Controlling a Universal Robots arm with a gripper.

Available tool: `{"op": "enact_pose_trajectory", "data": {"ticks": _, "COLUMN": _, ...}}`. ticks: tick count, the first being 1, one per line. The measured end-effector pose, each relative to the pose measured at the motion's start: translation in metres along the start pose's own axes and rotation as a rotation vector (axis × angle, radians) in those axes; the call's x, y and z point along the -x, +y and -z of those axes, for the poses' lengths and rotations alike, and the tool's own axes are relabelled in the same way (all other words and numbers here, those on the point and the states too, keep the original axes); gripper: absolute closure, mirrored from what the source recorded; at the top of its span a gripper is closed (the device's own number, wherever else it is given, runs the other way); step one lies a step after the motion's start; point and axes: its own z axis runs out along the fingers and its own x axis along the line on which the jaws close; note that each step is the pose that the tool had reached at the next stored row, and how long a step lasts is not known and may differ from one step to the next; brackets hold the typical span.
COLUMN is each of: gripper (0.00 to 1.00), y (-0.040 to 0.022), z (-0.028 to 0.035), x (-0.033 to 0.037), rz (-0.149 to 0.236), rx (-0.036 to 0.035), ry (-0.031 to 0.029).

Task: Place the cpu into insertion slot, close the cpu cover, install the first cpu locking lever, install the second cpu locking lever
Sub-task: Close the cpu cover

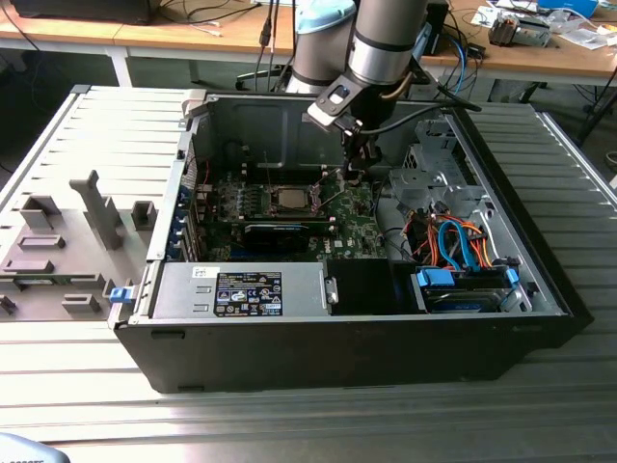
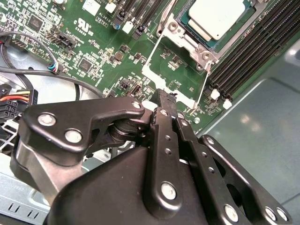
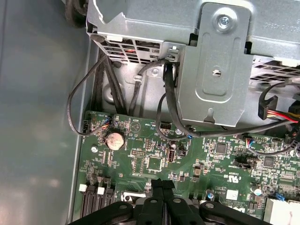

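Observation:
The cpu (image 2: 220,16) lies flat in the insertion slot (image 2: 180,33) on the green board, its dull silver top up; it also shows in the exterior view (image 1: 289,200). The cpu cover (image 2: 151,71), a thin silvery frame, stands hinged up off the socket, with green board showing through its window. My gripper (image 1: 354,177) hangs over the board to the exterior view's right of the socket. Its black fingers (image 2: 164,101) are shut with nothing between them, the tips close to the cover's free edge. I cannot tell whether they touch it. The shut fingers (image 3: 161,185) point at the board.
Long black memory slots (image 2: 248,51) flank the socket. A grey metal drive cage (image 3: 215,70) and black cables (image 3: 75,108) sit beyond the board's edge. A black card (image 1: 280,234), the power supply (image 1: 241,289) and orange and blue cables (image 1: 453,241) crowd the case front.

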Motion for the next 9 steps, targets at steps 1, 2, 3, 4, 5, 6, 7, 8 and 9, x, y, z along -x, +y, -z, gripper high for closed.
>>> {"op": "enact_pose_trajectory", "data": {"ticks": 1, "gripper": 0.89, "y": 0.0001, "z": -0.0001, "x": 0.0, "rz": 0.0, "rx": 0.0, "ry": 0.0}}
{"op": "enact_pose_trajectory", "data": {"ticks": 2, "gripper": 0.89, "y": 0.0005, "z": -0.0002, "x": 0.0, "rz": 0.0, "rx": 0.0, "ry": 0.0}}
{"op": "enact_pose_trajectory", "data": {"ticks": 3, "gripper": 0.89, "y": 0.0007, "z": -0.0003, "x": 0.0, "rz": 0.0, "rx": 0.0, "ry": 0.0}}
{"op": "enact_pose_trajectory", "data": {"ticks": 4, "gripper": 0.89, "y": 0.0008, "z": -0.0004, "x": 0.0001, "rz": 0.0, "rx": 0.0, "ry": 0.0}}
{"op": "enact_pose_trajectory", "data": {"ticks": 5, "gripper": 0.89, "y": 0.0009, "z": -0.0004, "x": 0.0001, "rz": 0.0, "rx": 0.0, "ry": 0.0}}
{"op": "enact_pose_trajectory", "data": {"ticks": 6, "gripper": 0.89, "y": 0.001, "z": -0.0005, "x": 0.0001, "rz": 0.0, "rx": 0.0, "ry": 0.0}}
{"op": "enact_pose_trajectory", "data": {"ticks": 7, "gripper": 0.89, "y": 0.0012, "z": -0.0006, "x": 0.0001, "rz": 0.0, "rx": 0.0, "ry": 0.0}}
{"op": "enact_pose_trajectory", "data": {"ticks": 8, "gripper": 0.89, "y": 0.0014, "z": -0.0007, "x": 0.0001, "rz": 0.0, "rx": 0.0, "ry": 0.0}}
{"op": "enact_pose_trajectory", "data": {"ticks": 9, "gripper": 0.89, "y": 0.0016, "z": -0.0007, "x": 0.0001, "rz": 0.0, "rx": 0.0, "ry": 0.0}}
